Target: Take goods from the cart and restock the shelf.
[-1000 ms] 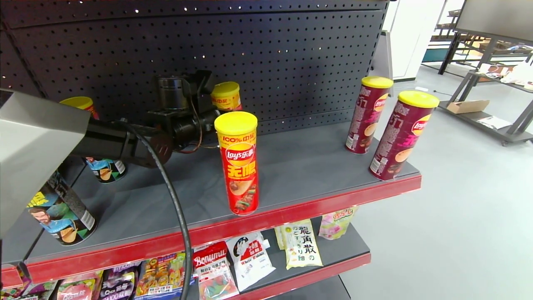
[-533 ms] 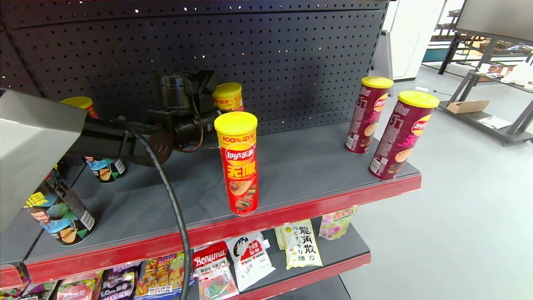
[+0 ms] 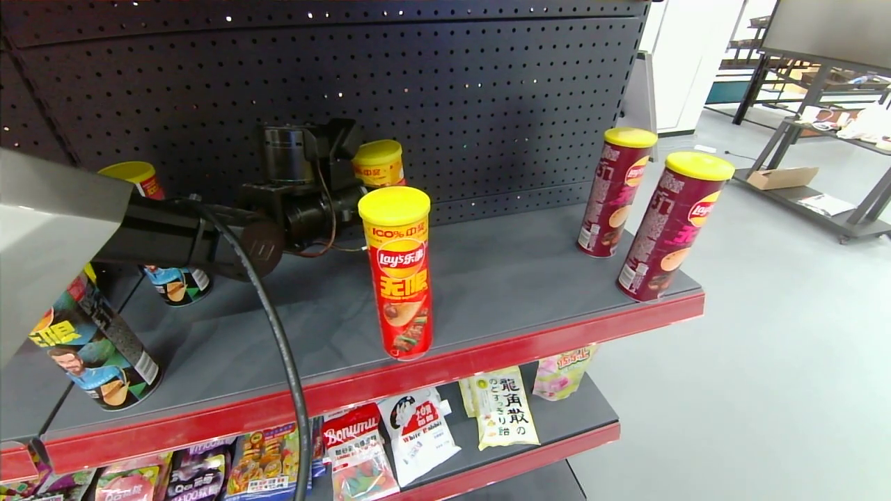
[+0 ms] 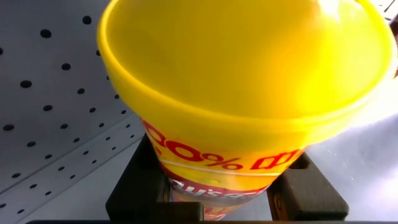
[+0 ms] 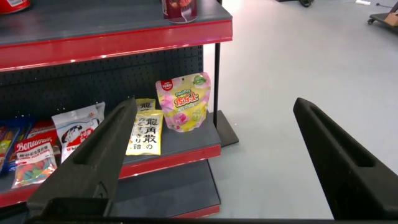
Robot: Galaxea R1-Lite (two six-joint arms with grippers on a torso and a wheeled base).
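The held chip can (image 3: 378,163), red with a yellow lid, leans to the left at the back of the upper shelf (image 3: 501,278), close to the black pegboard (image 3: 452,90). Its base is hidden in the head view, so contact with the shelf surface cannot be confirmed.

The left gripper (image 4: 224,196) is clamped on this can. In the left wrist view the two dark fingers (image 4: 308,193) press the red wall from opposite sides below the lid (image 4: 249,74).

A second red can (image 3: 400,271) stands upright near the red front edge of the shelf, in front of the held can and apart from it.

Two maroon cans with yellow lids occupy the right end of the shelf. One (image 3: 672,226) is at the front corner. The other (image 3: 616,191) is just behind it.

At the left end there are cans with an illustrated figure. One (image 3: 97,355) is near the front and one (image 3: 174,278) is farther back. A black cable (image 3: 278,334) hangs from the left arm across the shelf front.

The right gripper (image 5: 214,109) is at about the level of the upper shelf. Its fingers (image 5: 93,162) are spread wide with nothing between them.

Snack bags (image 3: 418,431) lie on the lower shelf, including a pink and green pouch (image 5: 182,102) at its right end.
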